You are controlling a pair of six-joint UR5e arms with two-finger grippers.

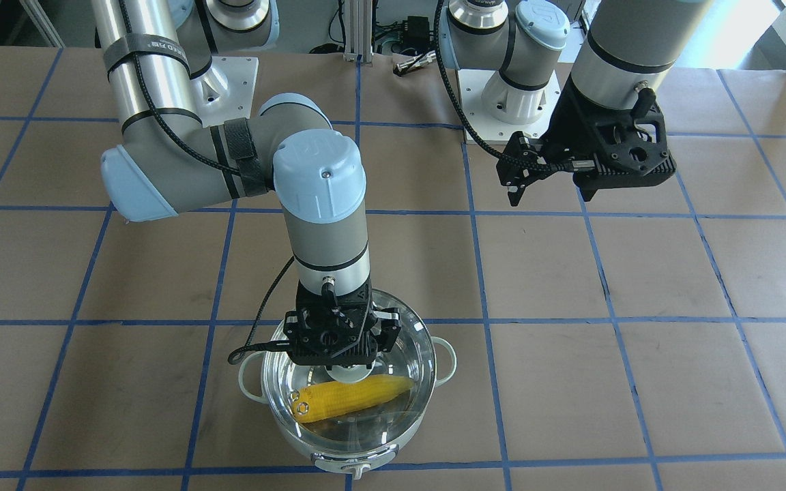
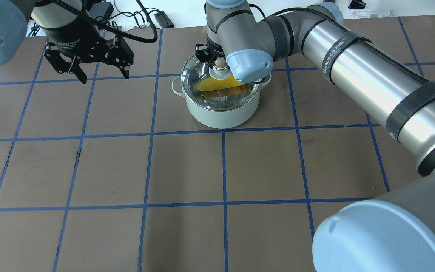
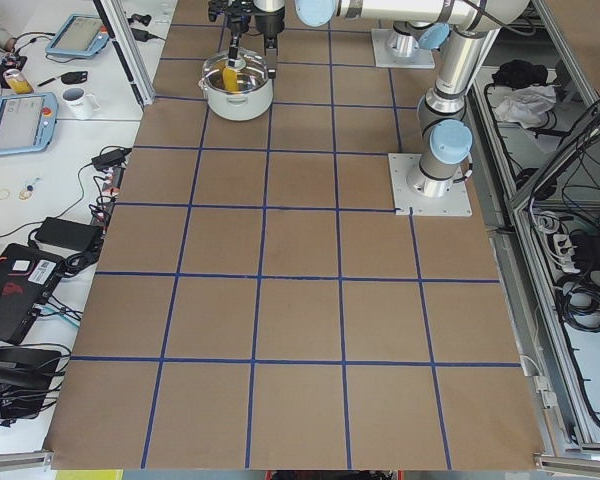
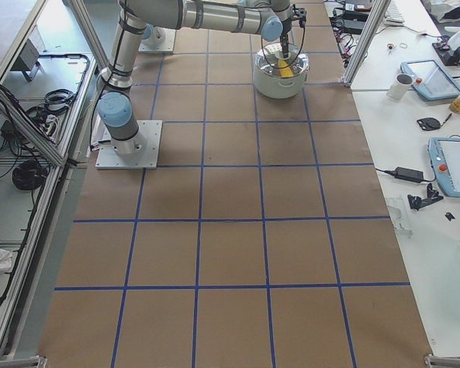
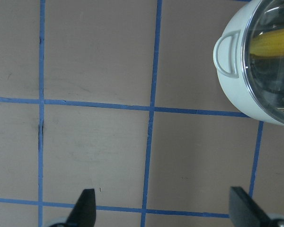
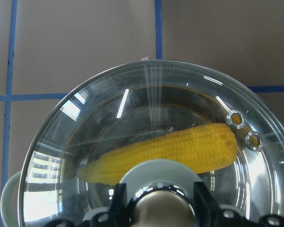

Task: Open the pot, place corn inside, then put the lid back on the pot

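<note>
The mint-green pot stands on the brown table, with the yellow corn lying inside it. The clear glass lid sits over the pot's rim. My right gripper is straight above it, its fingers closed on the lid's knob. In the right wrist view the fingers flank the knob over the corn. My left gripper is open and empty, above bare table to the side of the pot. Its wrist view shows the pot's handle.
The table is brown paper with a blue tape grid. Both arm bases stand at the table's robot side. Side benches with tablets, mugs and cables lie beyond the table's edge by the pot.
</note>
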